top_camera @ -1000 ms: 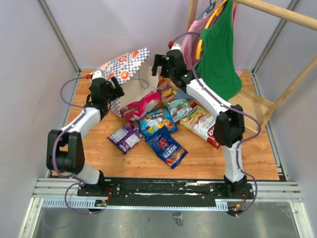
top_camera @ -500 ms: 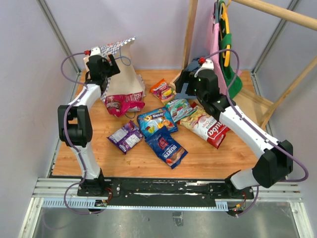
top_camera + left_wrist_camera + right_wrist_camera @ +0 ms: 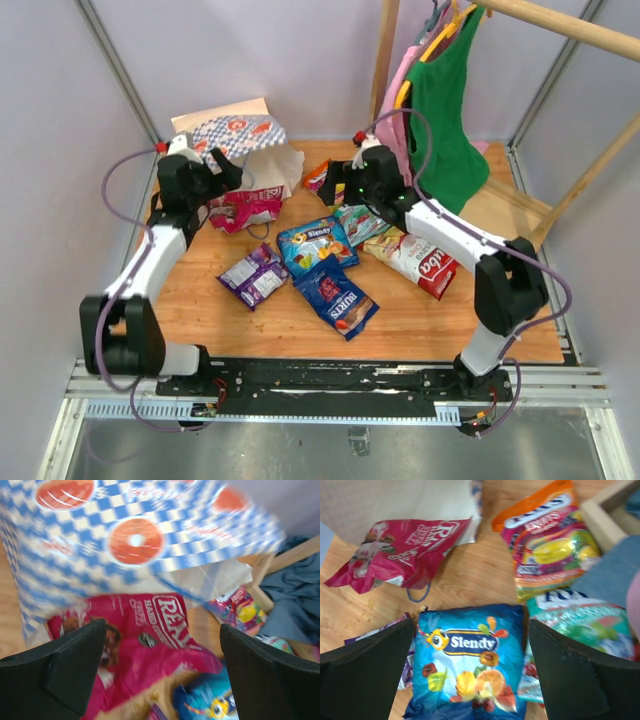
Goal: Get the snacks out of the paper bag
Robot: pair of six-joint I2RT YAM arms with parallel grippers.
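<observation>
Jutting from checked paper bag point(image 3: 232, 130): magenta packet point(image 3: 243, 208)

The left arm point(image 3: 150, 255) stretches forward, its left gripper point(image 3: 222, 168) spread wide and holding nothing. The right arm point(image 3: 450, 235) folds inward, its right gripper point(image 3: 338, 190) equally wide and holding nothing.

left wrist view: paper bag point(image 3: 135, 540) motion-blurred, print smeared, cut by top and left edges; it covers the top of the magenta packet point(image 3: 150, 640). blue packet point(image 3: 212, 705) cut by bottom edge. right wrist view: purple packet point(image 3: 408, 662) mostly behind right gripper point(image 3: 470, 630).
</observation>
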